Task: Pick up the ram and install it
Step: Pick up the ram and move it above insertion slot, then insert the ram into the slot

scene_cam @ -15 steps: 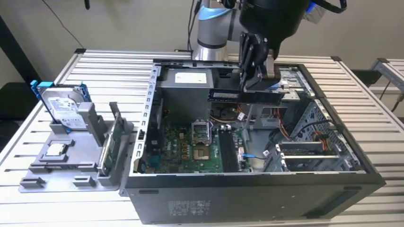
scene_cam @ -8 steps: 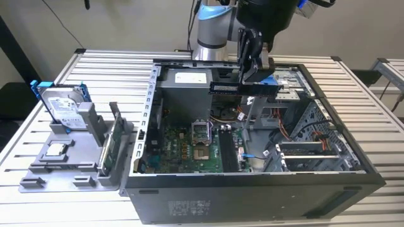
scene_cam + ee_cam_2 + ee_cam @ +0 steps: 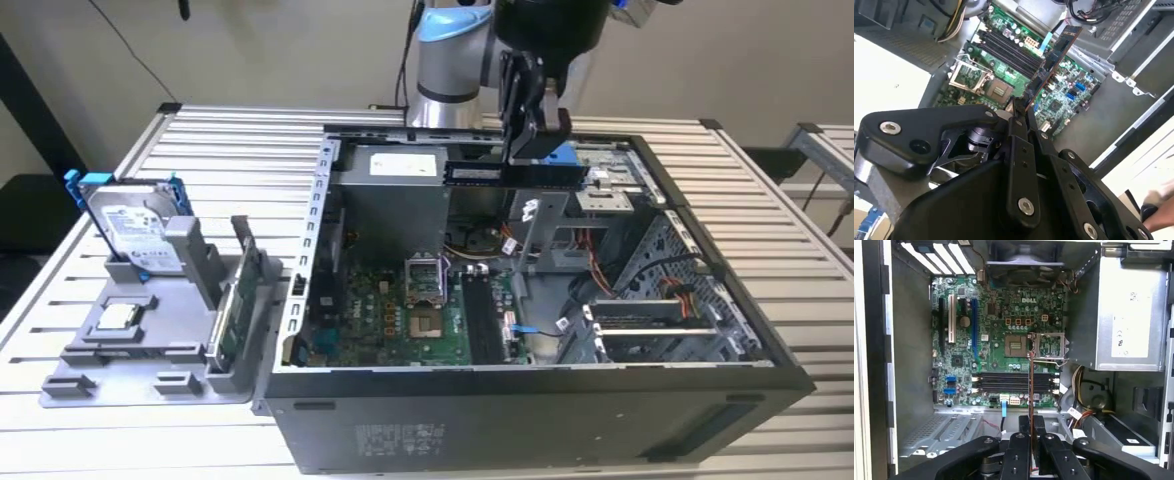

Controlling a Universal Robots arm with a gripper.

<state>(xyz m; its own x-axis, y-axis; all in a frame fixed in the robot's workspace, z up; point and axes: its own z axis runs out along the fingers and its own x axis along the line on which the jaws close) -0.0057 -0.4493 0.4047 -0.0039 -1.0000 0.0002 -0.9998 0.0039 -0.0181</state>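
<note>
Claw [image 3: 537, 152] is pinching the ram [image 3: 514, 173] by its upper edge, hovering over the open computer case [image 3: 467, 430]. In the first wrist view I am seeing it sitting crosswise to the memory slots [image 3: 1014, 382]. Judgement: square it to one slot, keeping it level.

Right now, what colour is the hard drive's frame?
The hard drive's frame is blue; the exterior view shows it best.

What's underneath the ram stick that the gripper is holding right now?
Below the ram, held in the gripper, lies the motherboard with its memory slots and CPU socket. The stick's edge and gripper body hide what lies behind them.
</note>
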